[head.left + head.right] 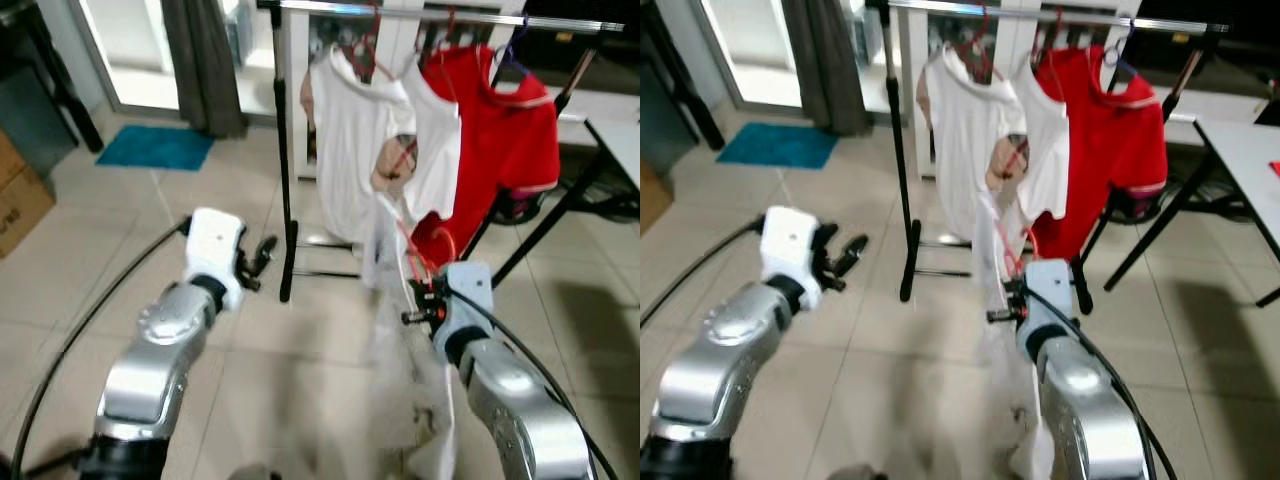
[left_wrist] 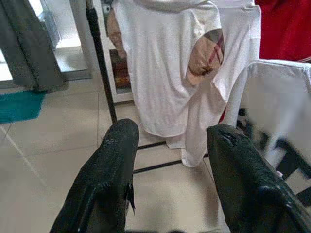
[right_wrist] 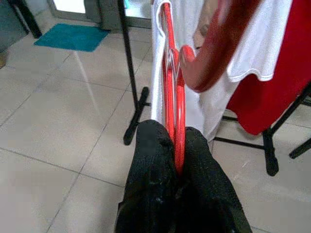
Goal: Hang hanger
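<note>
The right gripper point(image 3: 176, 145) is closed on the red hanger point(image 3: 174, 92). The left gripper point(image 2: 170, 141) is wide open, holding nothing. Bare floor point(image 1: 200, 200) lies before the rack point(image 1: 283, 200).

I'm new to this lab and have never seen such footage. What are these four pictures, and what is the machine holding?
It is a humanoid robot with two silver arms. Two pictures come from its head, looking down at a tiled floor and a clothes rack with white and red shirts. The other two come from its wrists. The right gripper has its fingers shut on a red hanger carrying a white garment, not yet on the rail. The left gripper is open with nothing between its fingers, held out towards the rack.
</note>
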You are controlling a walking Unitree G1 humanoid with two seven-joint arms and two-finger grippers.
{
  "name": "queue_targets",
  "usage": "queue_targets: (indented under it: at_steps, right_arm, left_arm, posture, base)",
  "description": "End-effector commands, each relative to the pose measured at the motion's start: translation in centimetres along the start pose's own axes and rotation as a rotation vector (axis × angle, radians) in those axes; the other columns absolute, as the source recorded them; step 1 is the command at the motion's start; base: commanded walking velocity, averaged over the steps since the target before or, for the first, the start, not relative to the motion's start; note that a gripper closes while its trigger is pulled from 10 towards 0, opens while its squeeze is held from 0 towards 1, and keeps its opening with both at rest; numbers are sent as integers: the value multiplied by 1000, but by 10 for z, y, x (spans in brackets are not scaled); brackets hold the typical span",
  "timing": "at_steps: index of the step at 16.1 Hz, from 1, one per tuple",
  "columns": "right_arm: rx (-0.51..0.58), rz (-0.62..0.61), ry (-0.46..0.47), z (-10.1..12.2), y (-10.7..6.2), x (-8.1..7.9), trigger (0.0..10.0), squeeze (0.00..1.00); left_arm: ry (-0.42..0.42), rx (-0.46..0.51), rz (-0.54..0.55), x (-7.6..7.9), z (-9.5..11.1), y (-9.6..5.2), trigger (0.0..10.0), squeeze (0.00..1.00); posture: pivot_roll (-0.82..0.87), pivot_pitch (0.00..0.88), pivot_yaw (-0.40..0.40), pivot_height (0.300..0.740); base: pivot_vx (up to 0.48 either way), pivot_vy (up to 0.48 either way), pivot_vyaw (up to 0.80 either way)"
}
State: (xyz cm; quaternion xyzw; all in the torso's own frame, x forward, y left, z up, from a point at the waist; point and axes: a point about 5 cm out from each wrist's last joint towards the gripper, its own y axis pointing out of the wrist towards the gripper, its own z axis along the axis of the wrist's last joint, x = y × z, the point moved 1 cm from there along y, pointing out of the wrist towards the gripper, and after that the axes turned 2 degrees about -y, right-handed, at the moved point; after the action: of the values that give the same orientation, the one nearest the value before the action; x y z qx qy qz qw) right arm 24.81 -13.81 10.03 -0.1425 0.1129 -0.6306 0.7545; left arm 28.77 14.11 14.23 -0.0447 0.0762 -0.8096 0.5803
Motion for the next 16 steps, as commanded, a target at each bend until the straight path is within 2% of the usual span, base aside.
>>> queue_targets:
  at_steps: [1,9,11,15,16]
  right_arm:
    - [22,-18,-3,4,-2,5,10000,0]
    - [22,0,-18,5,-1,4,10000,0]
    - [13,5,-62,5,-1,3,10000,0]
    - [26,-11,-46,6,-1,5,10000,0]
    - [20,-2,-43,5,-1,5,10000,0]
  left_arm:
    - [0,6,-34,9,3,3,10000,0]
    - [1,11,-29,8,4,3,10000,0]
    - [1,11,-32,8,4,3,10000,0]
    - [1,10,-35,9,4,4,10000,0]
    - [2,9,-36,9,4,4,10000,0]
  posture:
    - [-7,71,-5,740]
    - [-9,66,-9,740]
    - [-12,66,-12,740]
    - [-13,67,-12,740]
    - [-13,67,-11,740]
  base:
    - [311,0,0]
    - [309,0,0]
    - [315,0,0]
    - [315,0,661]
    - [315,0,0]
